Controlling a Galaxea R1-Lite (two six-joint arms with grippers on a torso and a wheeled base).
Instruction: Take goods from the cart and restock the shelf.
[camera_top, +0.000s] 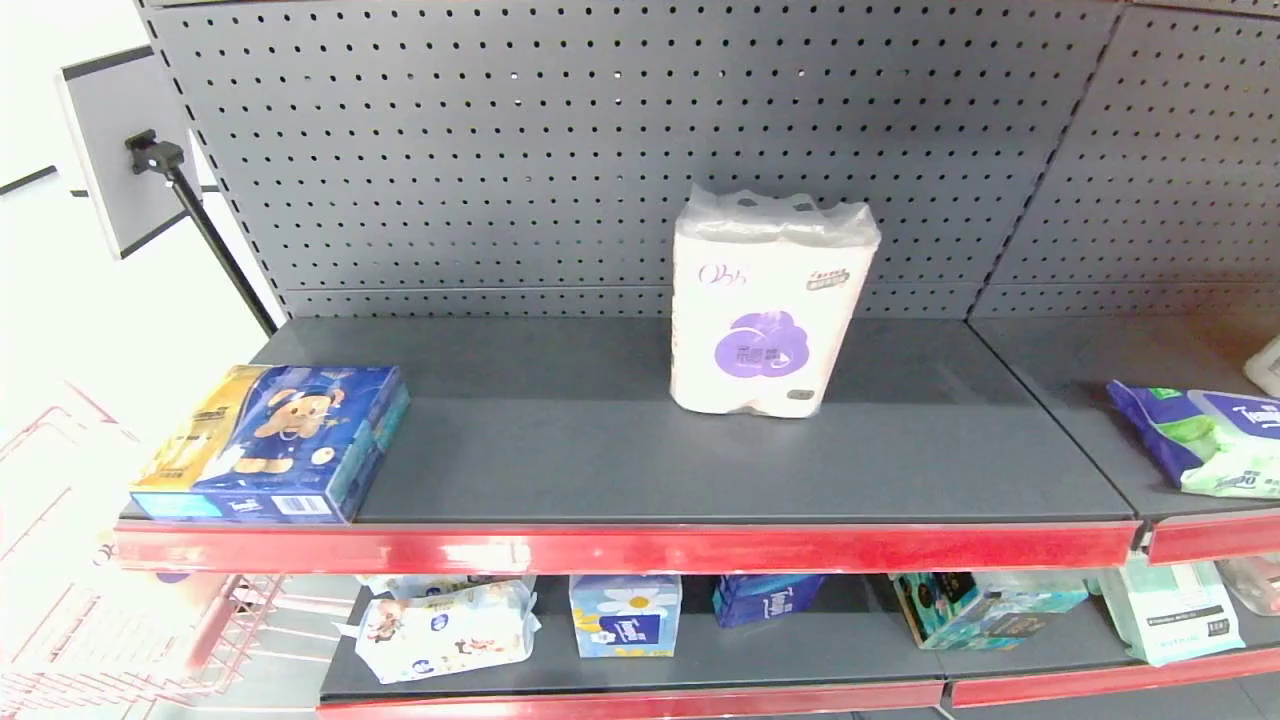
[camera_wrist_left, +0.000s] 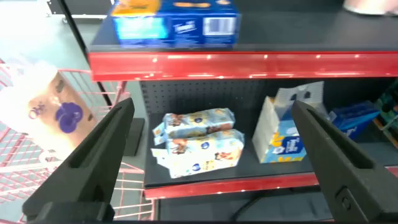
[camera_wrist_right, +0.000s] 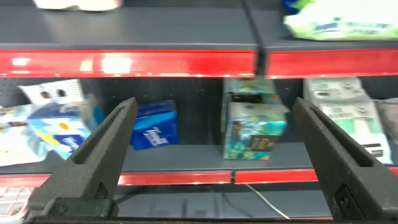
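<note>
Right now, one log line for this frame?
left claw: open, empty | right claw: open, empty | shelf: roll pack, blue box | cart: spare pack inside

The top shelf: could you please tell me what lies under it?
On the lower shelf: a wipes pack, a flower tissue box, a blue pack, a teal box and a pale green pack. In the head view, the top shelf covers their rear parts.
</note>
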